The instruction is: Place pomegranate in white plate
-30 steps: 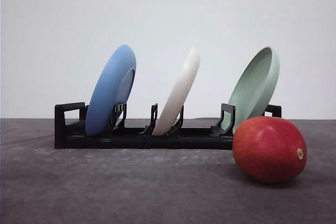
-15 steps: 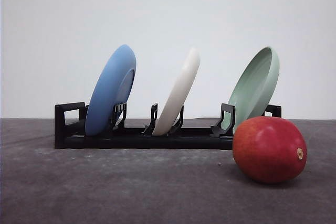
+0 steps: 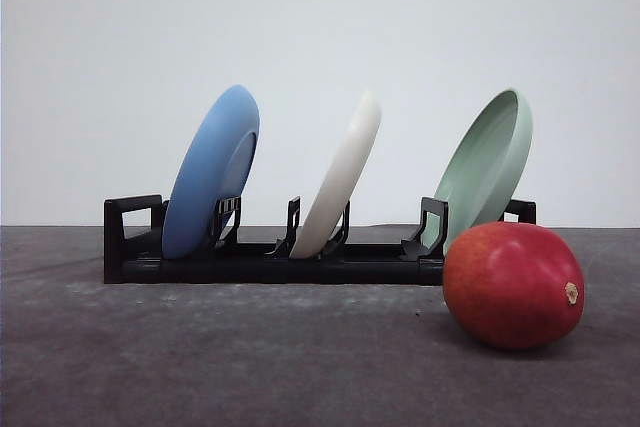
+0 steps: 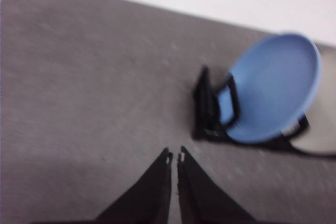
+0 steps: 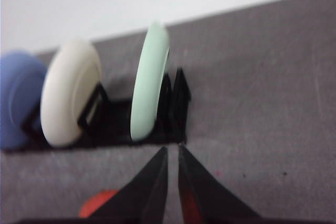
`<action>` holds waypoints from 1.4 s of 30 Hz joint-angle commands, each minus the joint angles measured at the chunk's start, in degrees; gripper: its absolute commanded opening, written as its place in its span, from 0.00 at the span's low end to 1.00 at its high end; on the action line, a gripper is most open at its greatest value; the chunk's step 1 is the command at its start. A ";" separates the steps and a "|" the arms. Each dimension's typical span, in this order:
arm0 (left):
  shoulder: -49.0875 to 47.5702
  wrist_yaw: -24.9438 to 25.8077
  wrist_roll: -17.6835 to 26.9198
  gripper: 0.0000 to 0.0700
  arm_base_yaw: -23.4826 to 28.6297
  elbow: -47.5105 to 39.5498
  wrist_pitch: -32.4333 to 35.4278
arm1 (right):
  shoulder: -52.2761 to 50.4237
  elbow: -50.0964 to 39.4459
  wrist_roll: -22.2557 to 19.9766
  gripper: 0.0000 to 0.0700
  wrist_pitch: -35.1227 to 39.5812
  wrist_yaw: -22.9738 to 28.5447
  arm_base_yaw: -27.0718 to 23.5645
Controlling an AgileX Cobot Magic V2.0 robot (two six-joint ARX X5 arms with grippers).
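Note:
The red pomegranate (image 3: pixel 513 285) lies on the grey table at the front right, just before the rack's right end; a sliver of it (image 5: pixel 100 203) shows beside my right fingers. The white plate (image 3: pixel 340 177) stands tilted on edge in the middle slot of the black rack (image 3: pixel 270 262), and it shows too as the white plate (image 5: pixel 71 98) in the right wrist view. My right gripper (image 5: pixel 172 153) is shut with nothing in it, above the table short of the rack. My left gripper (image 4: pixel 175 156) is shut and empty near the rack's left end.
A blue plate (image 3: pixel 212 172) fills the rack's left slot and a pale green plate (image 3: pixel 488 169) the right one, just behind the fruit. The blue plate (image 4: pixel 273 95) and green plate (image 5: pixel 149 85) also appear in the wrist views. Grey table surface (image 3: pixel 200 357) stretches before the rack.

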 commanded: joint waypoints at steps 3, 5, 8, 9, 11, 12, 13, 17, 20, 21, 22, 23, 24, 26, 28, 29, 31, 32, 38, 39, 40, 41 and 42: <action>3.67 2.44 2.52 0.00 -1.82 1.66 0.38 | 4.60 0.74 -6.92 0.05 0.46 -2.16 0.00; 5.83 2.44 3.69 0.00 -3.99 2.00 0.62 | 6.86 0.74 -8.77 0.05 0.54 -2.70 0.59; 8.43 2.42 5.32 0.00 -7.95 2.13 2.13 | 9.13 0.74 -10.95 0.05 1.06 -2.05 2.90; 9.19 2.42 5.66 0.00 -9.22 2.16 2.82 | 9.57 0.74 -11.71 0.05 1.40 -1.95 3.95; 10.72 2.42 6.55 0.00 -11.95 2.20 4.55 | 10.35 0.74 -13.05 0.05 2.29 -1.89 6.57; 11.41 2.42 7.15 0.00 -13.06 2.27 5.29 | 10.60 0.74 -13.62 0.05 2.70 -1.91 7.84; 12.25 2.42 8.01 0.00 -14.26 2.34 6.17 | 10.64 0.74 -14.32 0.05 3.00 -1.93 9.46; 15.14 2.40 11.27 0.00 -17.53 2.97 8.16 | 10.97 0.74 -16.59 0.05 2.95 -2.02 13.26; 17.10 2.42 12.43 0.00 -18.91 3.60 8.46 | 10.97 0.74 -16.81 0.05 2.88 -2.05 14.83; 17.61 2.42 12.45 0.00 -19.20 3.77 8.48 | 10.97 0.74 -16.81 0.05 2.92 -2.04 15.06; 18.06 2.42 12.45 0.00 -19.43 3.93 8.51 | 10.97 0.74 -16.81 0.05 2.95 -2.04 15.24; 18.27 2.42 12.47 0.00 -19.56 3.94 8.78 | 10.95 0.74 -16.81 0.09 2.98 -2.06 15.25; 18.38 2.43 12.48 0.04 -19.69 3.95 9.09 | 10.94 0.74 -16.81 0.16 3.02 -2.06 15.26; 18.37 2.44 12.48 0.25 -19.89 3.95 9.81 | 10.94 0.74 -16.78 0.42 3.07 -2.03 15.26; 18.24 2.44 12.48 0.56 -20.05 3.97 10.59 | 10.94 0.74 -16.74 0.60 3.06 -2.02 15.26; 18.18 2.44 12.54 0.62 -20.11 4.02 10.80 | 10.93 0.74 -16.73 0.60 3.06 -2.04 15.26; 18.18 2.44 12.74 0.63 -20.32 4.10 11.24 | 10.92 0.74 -16.72 0.60 3.06 -2.04 15.26; 18.24 2.46 12.74 0.62 -20.56 4.10 11.56 | 10.91 0.74 -16.72 0.60 3.06 -2.06 15.26; 19.58 2.86 12.87 0.62 -23.90 4.10 16.84 | 10.90 0.75 -16.70 0.60 3.07 -2.30 15.26; 20.08 2.86 13.02 0.62 -24.79 4.10 18.16 | 10.90 0.75 -16.69 0.60 3.06 -2.30 15.26; 20.63 2.86 13.23 0.62 -25.77 4.10 19.51 | 10.90 0.76 -16.68 0.60 3.06 -2.30 15.26; 21.34 2.83 13.94 0.62 -26.73 4.10 20.63 | 10.90 0.76 -16.68 0.60 3.07 -2.30 15.26; 22.17 2.81 14.83 0.62 -27.74 4.10 21.73 | 10.90 0.76 -16.68 0.60 3.08 -2.30 15.26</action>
